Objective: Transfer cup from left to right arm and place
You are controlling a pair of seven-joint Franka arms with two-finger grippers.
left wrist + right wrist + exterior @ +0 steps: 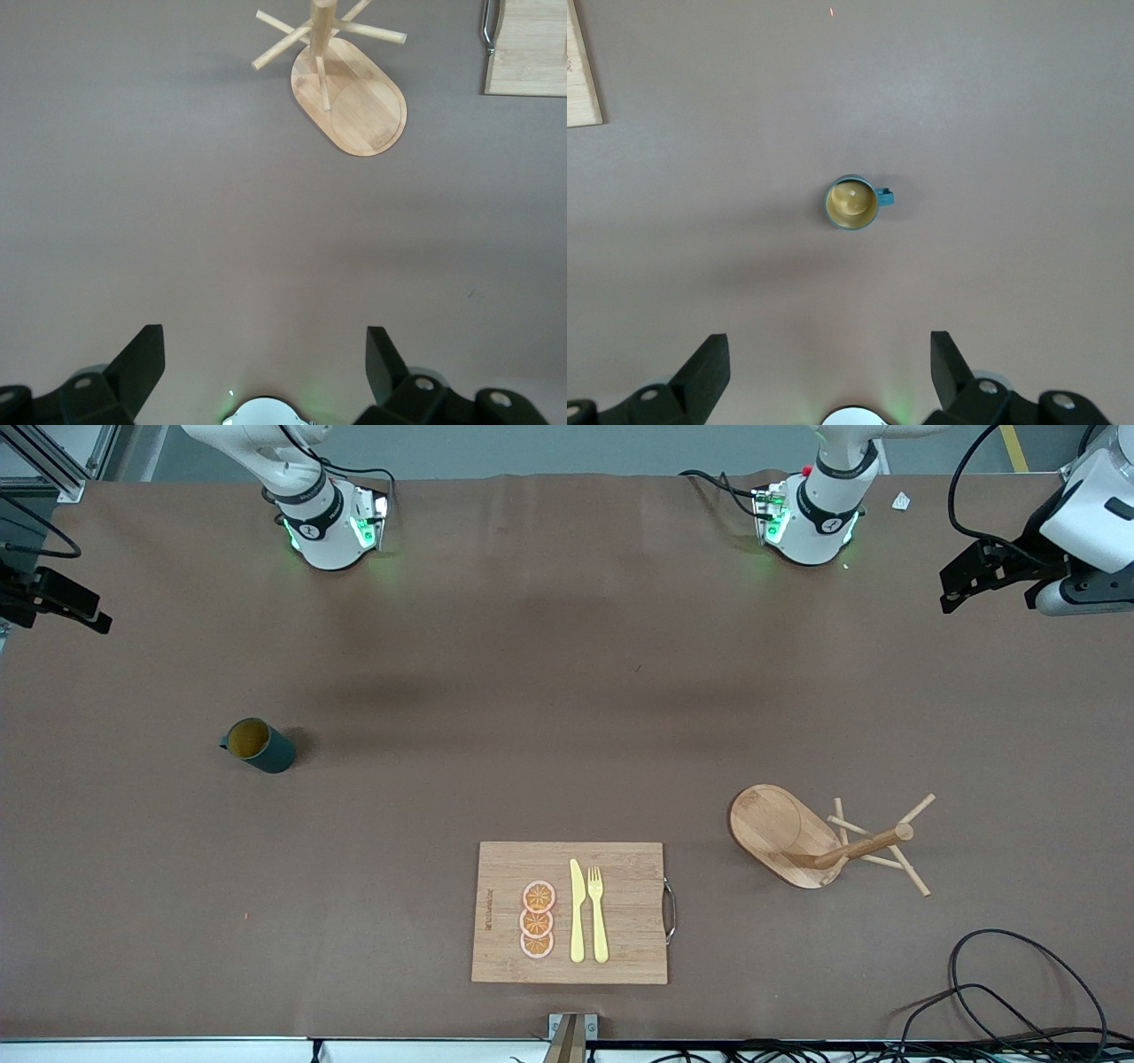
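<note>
The cup is a dark teal mug with a tan-yellow inside. It stands upright on the brown table toward the right arm's end, and nothing touches it. In the right wrist view the cup lies well below my right gripper, which is open, empty and high above the table. My left gripper is also open and empty, high above bare table near its base. The cup does not show in the left wrist view.
A wooden mug tree on an oval base stands toward the left arm's end and also shows in the left wrist view. A cutting board with a yellow knife, a fork and orange slices lies near the front edge. Cables lie at the near corner.
</note>
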